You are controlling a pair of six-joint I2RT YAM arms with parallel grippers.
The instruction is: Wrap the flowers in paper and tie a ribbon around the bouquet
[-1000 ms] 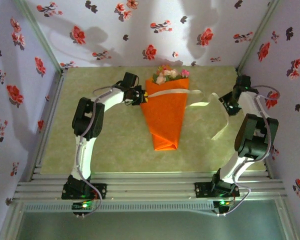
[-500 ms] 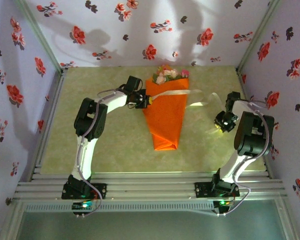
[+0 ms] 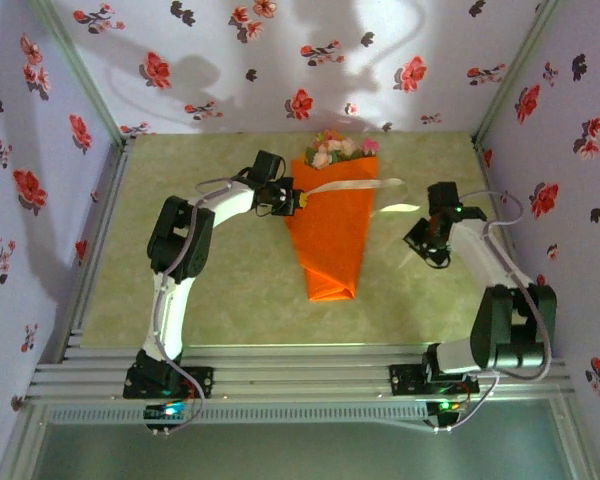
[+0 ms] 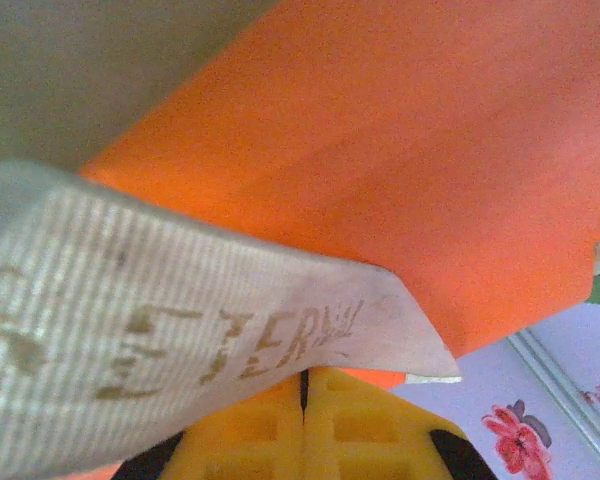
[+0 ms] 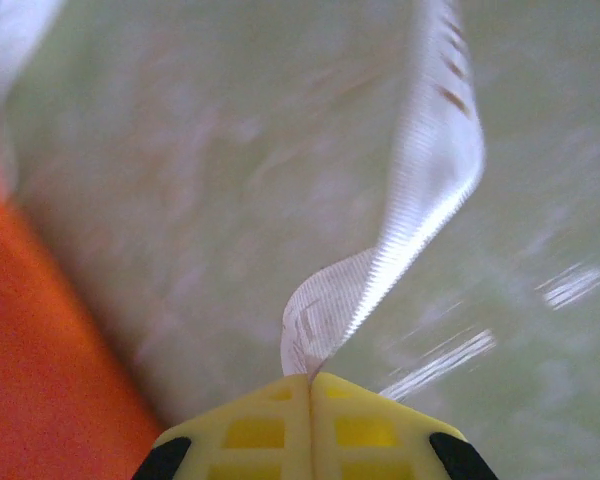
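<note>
Left end effector (image 3: 292,200) closed on ribbon (image 3: 345,186) at bouquet's (image 3: 330,245) left edge. Right end effector (image 5: 308,383) closed on ribbon, right of bouquet.

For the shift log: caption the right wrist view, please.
Right gripper shut on ribbon, beside the orange paper.

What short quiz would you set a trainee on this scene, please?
1. True or false: the bouquet lies with its flowers at the far end.
2. What do the left claw and the right claw, both shut, pinch?
3. The ribbon crosses the bouquet: A near the flowers; B at the pointed tip; C nowhere.
Key: 1 true; 2 the ribbon; 3 A.
</note>
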